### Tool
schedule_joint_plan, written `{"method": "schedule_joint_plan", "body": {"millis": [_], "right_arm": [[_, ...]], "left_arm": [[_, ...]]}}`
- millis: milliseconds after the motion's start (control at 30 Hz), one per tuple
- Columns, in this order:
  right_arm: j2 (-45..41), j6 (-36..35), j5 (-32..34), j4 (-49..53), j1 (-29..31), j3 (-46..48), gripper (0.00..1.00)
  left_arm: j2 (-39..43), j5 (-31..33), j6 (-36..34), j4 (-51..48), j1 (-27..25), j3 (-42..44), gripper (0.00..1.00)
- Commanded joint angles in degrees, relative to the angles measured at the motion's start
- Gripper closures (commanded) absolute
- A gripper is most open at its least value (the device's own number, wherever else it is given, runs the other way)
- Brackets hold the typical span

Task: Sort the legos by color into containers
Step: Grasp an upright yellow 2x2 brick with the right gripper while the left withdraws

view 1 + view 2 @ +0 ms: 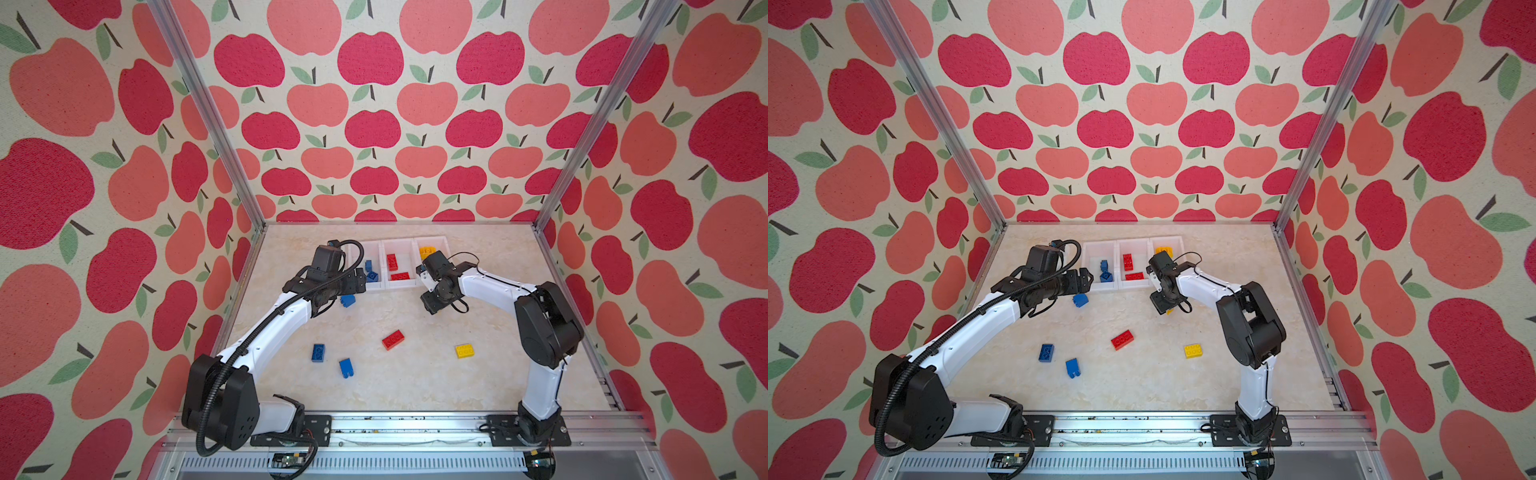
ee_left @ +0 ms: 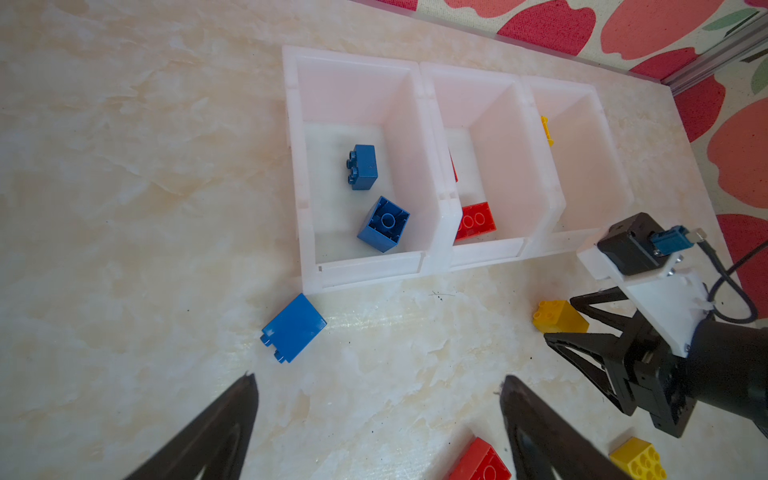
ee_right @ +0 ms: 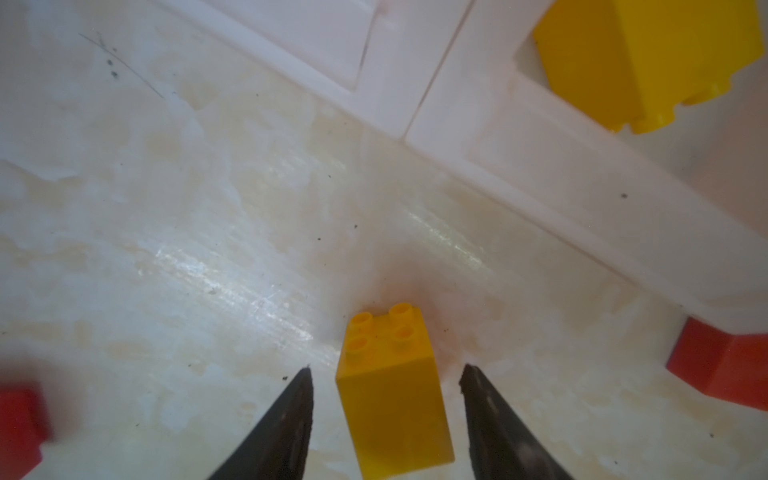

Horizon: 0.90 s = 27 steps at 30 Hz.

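The legos (image 1: 1122, 339) are chunky glossy studded bricks in solid blue, red or yellow. The containers (image 2: 370, 272) are three white open bins joined in a row at the back of the table (image 1: 415, 386). I see binned blue bricks (image 2: 384, 224) in the left one, binned red bricks (image 2: 476, 220) in the middle, and a binned yellow brick (image 3: 648, 62) in the right. My right gripper (image 3: 387, 369) sits low just in front of the bins, jaws partly apart astride a four-stud yellow brick (image 3: 390, 395), with gaps on both sides and no grip. My left gripper (image 2: 380, 377) is spread wide, holding nothing, near a loose blue brick (image 2: 294, 328) beside the left bin. Nearer me on the table are two blue bricks (image 1: 318, 353), an oblong red brick (image 1: 393, 339) and a six-stud yellow brick (image 1: 464, 351). The stud tops are plain to see.
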<state>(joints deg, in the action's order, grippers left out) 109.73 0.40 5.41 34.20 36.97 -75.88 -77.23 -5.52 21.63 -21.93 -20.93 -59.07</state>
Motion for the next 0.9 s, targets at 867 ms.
{"method": "schedule_joint_plan", "body": {"millis": [867], "right_arm": [[-11.4,2.8,3.4,1.3,-1.4,-0.5,0.72]], "left_arm": [[3.7,-1.6,1.9,2.2,1.0,2.9,0.05]]}}
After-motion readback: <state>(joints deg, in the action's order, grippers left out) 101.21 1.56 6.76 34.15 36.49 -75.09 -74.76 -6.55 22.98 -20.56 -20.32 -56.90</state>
